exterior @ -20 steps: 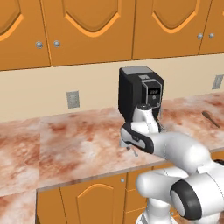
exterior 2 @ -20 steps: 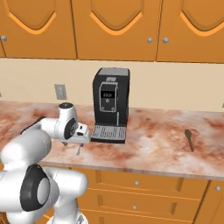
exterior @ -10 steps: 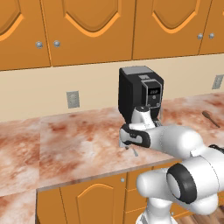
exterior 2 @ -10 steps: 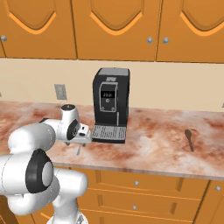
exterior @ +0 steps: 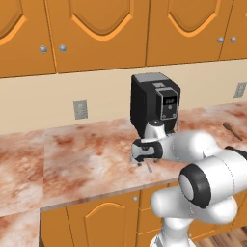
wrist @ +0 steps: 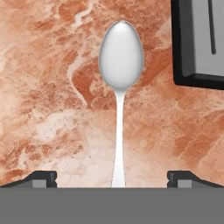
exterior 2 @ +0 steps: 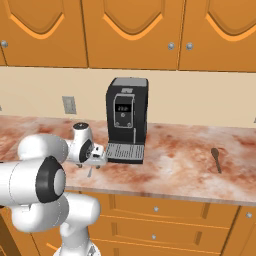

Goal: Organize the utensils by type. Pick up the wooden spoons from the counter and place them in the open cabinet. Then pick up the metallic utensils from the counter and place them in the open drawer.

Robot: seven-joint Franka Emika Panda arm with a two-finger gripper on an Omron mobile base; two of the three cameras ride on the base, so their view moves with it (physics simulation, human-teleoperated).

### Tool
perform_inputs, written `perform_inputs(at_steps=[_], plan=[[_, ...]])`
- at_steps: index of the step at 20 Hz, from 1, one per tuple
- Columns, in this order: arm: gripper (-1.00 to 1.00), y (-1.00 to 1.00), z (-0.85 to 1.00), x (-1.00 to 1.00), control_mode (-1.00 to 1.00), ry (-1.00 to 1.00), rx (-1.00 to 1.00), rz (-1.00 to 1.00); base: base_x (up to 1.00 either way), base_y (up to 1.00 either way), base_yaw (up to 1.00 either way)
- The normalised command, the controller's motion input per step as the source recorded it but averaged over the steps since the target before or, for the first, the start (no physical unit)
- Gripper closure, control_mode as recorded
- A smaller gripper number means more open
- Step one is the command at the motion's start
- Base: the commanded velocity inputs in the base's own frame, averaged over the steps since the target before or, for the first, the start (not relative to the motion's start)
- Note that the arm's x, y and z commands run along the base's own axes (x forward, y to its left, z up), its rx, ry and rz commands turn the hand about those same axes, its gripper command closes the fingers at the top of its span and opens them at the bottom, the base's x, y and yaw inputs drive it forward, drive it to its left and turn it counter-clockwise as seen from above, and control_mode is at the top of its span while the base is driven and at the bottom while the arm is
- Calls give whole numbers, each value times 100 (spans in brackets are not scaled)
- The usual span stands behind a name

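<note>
1. Left base view: hand [exterior: 143,163] hung low over counter [exterior: 72,159], beside coffee machine [exterior: 154,103].
2. Right base view: hand [exterior 2: 93,167] just above metal spoon [exterior 2: 90,172].
3. Hand view: fingertips [wrist: 41,178] spread wide, metal spoon [wrist: 120,65] lay between them, ungripped.

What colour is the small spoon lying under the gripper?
Pale silver-grey metal spoon, plain and unpatterned, on the reddish marbled counter; clearest in the hand view.

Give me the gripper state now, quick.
Gripper: open, holding nothing, fingertips either side of the metal spoon lying on the counter.
</note>
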Motion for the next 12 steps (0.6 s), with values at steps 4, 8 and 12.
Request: perform_inputs(at_steps=[4, 8, 12], plan=[[-100, -4, -14, 9, -100, 0, 0, 0, 0, 0, 0], [-100, -3, -18, 7, -100, 0, 0, 0, 0, 0, 0], [-100, 0, -23, 9, -100, 0, 0, 0, 0, 0, 0]])
